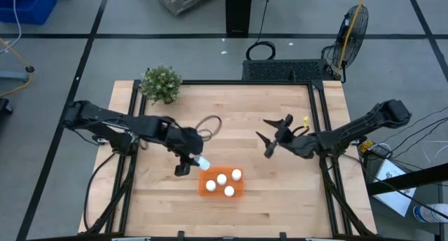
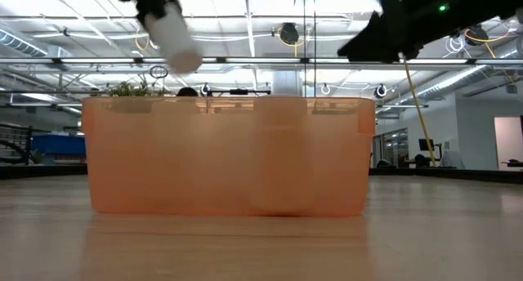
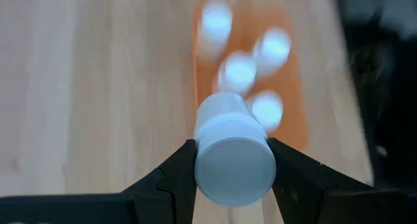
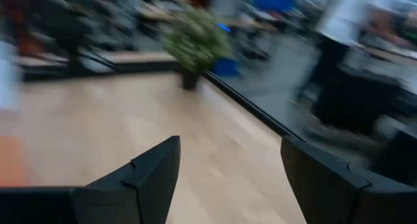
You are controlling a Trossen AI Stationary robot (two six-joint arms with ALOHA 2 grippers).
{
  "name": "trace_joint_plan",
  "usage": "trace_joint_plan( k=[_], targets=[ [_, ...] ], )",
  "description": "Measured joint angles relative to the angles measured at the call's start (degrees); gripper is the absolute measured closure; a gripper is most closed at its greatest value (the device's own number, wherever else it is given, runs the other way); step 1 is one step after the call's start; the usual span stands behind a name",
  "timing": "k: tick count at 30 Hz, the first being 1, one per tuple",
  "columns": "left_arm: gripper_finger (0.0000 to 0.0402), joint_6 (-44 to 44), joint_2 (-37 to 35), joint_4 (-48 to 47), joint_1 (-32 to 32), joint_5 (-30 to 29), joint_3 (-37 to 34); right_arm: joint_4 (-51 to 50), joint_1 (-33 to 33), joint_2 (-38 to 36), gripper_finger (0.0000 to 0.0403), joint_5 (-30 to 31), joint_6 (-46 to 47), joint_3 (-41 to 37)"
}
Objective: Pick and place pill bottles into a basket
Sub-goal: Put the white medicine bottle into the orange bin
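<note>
Bottles: from the high view we count four (image 1: 221,178) standing in the basket (image 1: 203,190) and a fifth (image 1: 201,161) clamped in the left tool (image 1: 192,160), just beside the basket's corner on the desk (image 1: 245,129). The right tool (image 1: 269,134) hangs wide, well apart.

Low view: the held bottle (image 2: 173,37) tilts above the basket (image 2: 229,154).

Left wrist view: fingers (image 3: 176,178) grip its body (image 3: 232,149) below the cap. We judge it light, rigid, smooth; the sides suit holding.
</note>
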Motion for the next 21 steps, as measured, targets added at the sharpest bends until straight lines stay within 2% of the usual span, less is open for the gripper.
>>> trace_joint_plan(
  k=[3, 6, 12, 21],
  targets=[
    [0.0237, 1.3, 5.5, -2.7, -0.8, 0.1, 3.5, 10.1, 0.1, -2.8, 0.0147, -6.9, -6.3, -4.2],
    [0.0237, 3.0, 9.7, -5.2, -1.6, 0.5, 6.1, 15.6, 0.1, -4.7, 0.0147, -8.1, -7.4, -6.5],
    [0.0237, 5.2, 14.6, -5.9, -2.0, 1.6, 9.1, 15.8, 0.1, -6.1, 0.0147, -8.0, -7.1, -8.5],
    [0.0237, 6.7, 18.5, -6.4, -2.0, 0.5, 9.1, 15.5, 0.1, -6.0, 0.0147, -8.1, -5.9, -9.1]
  ],
)
